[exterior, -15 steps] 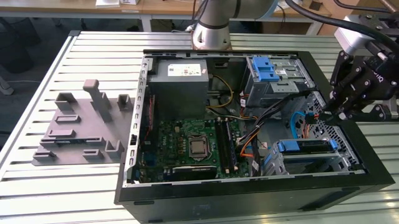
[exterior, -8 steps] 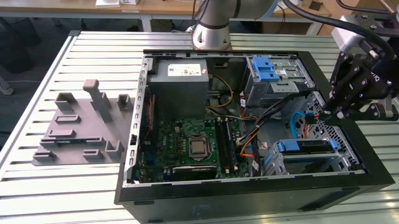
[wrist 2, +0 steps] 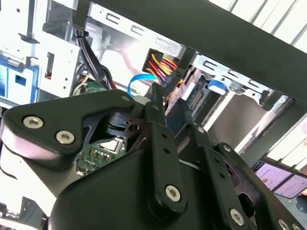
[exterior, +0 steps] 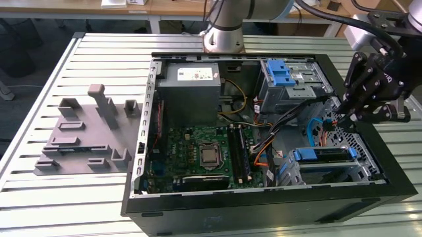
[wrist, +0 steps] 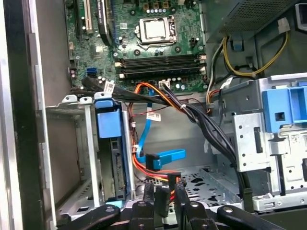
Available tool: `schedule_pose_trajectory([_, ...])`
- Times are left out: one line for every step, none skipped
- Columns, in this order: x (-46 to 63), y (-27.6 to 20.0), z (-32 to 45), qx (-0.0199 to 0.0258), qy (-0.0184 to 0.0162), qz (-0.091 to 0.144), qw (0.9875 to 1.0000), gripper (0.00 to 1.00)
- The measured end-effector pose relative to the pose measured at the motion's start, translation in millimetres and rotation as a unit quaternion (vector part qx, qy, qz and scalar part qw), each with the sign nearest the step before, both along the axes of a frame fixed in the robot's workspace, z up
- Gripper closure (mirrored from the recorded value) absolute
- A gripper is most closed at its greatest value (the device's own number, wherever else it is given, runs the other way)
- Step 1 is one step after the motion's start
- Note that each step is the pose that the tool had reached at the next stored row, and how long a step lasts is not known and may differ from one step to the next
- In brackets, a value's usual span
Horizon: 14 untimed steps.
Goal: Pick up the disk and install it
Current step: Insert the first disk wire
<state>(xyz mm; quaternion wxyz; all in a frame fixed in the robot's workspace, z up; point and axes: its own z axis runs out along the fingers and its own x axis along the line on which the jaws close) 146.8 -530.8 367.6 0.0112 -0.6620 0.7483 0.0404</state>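
We place the gripper (exterior: 337, 120) at the open top of the case (exterior: 264, 210), toward the exterior view's right, just beside the cables that cross the case floor. The disk (exterior: 321, 155) is not in the jaws. It stands on edge in the bay (exterior: 364, 170) at the case's near corner, and its blue rail faces up. From the gripper it lies at about 7 o'clock in the exterior view, near but apart. Its visible top edge runs roughly from 9 to 3 o'clock there. In the first wrist view the same disk (wrist: 113, 158) sits upright in its slot, with the bay's open compartment beside it.

The jaws are drawn nearly together. In the first wrist view the two fingers (wrist: 181, 197) flank a black connector (wrist: 162, 195) with red and orange wires behind it, and we judge they are not yet pinching it. The second wrist view agrees: the tips are above a black plug that trails red and yellow wires. We judge the disk is already seated and the work is now on its cabling.
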Motion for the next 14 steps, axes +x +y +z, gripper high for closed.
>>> schedule_pose_trajectory([0.8, 1.1, -0.3, -0.0022, 0.0012, 0.000, 1.0000, 0.69])
schedule_pose_trajectory([1.7, 1.8, -0.6, -0.0059, 0.0020, 0.000, 1.0000, 0.69])
schedule_pose_trajectory([2.4, 2.3, -1.0, -0.0097, 0.0024, 0.000, 1.0000, 0.69])
schedule_pose_trajectory([3.1, 3.0, -1.4, -0.0134, 0.0029, 0.000, 0.9999, 0.69])
schedule_pose_trajectory([3.8, 3.7, -1.9, -0.0168, 0.0036, -0.001, 0.9999, 0.69])
schedule_pose_trajectory([4.4, 4.6, -2.4, -0.0197, 0.0046, -0.001, 0.9998, 0.69])
schedule_pose_trajectory([4.9, 5.9, -2.9, -0.0206, 0.0066, -0.001, 0.9998, 0.69])
schedule_pose_trajectory([5.5, 7.2, -3.5, -0.0207, 0.0095, -0.001, 0.9997, 0.69])
schedule_pose_trajectory([6.4, 8.2, -4.5, -0.0207, 0.0132, -0.001, 0.9997, 0.69])
schedule_pose_trajectory([7.3, 8.9, -5.4, -0.0208, 0.0156, -0.002, 0.9997, 0.69])
schedule_pose_trajectory([8.1, 9.4, -6.1, -0.0209, 0.0174, -0.002, 0.9996, 0.69])
schedule_pose_trajectory([8.9, 10.0, -6.8, -0.0212, 0.0191, -0.003, 0.9996, 0.69])
schedule_pose_trajectory([9.7, 10.5, -7.5, -0.0213, 0.0204, -0.004, 0.9996, 0.69])
schedule_pose_trajectory([10.5, 11.1, -8.1, -0.0215, 0.0213, -0.005, 0.9995, 0.69])
